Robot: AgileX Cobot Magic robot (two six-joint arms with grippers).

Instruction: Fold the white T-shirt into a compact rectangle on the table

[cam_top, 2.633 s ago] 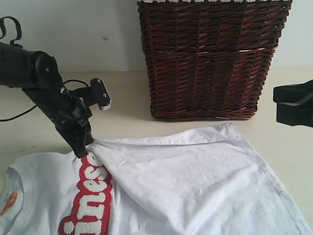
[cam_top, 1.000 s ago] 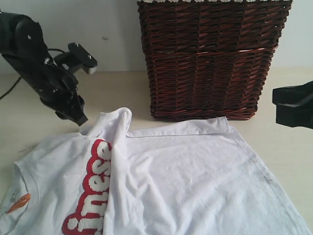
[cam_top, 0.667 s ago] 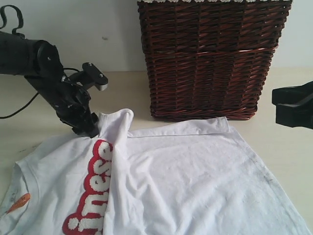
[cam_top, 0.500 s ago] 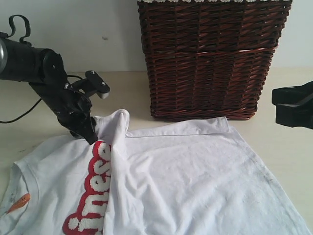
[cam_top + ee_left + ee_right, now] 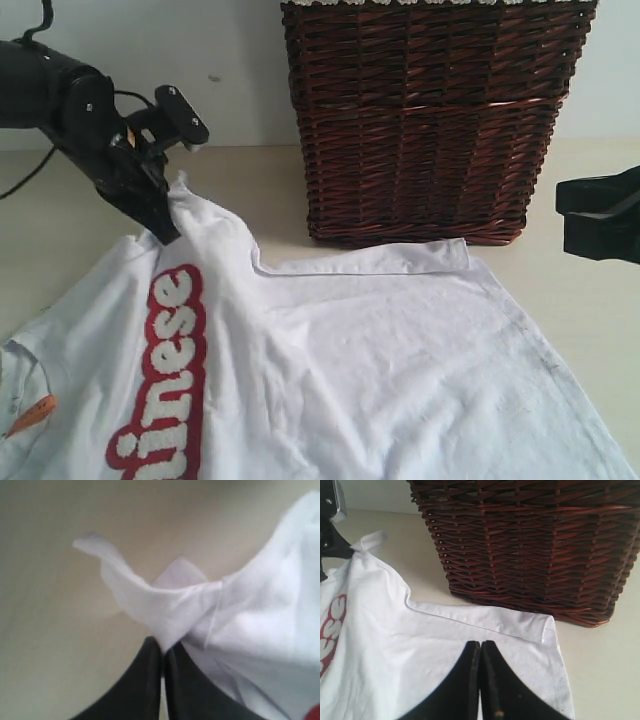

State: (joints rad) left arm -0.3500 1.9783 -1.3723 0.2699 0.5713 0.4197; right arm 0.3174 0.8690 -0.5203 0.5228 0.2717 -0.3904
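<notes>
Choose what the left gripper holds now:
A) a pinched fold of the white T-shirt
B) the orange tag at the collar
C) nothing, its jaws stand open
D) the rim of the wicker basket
A: in the left wrist view the left gripper is shut on a bunched fold of the white T-shirt.
</notes>
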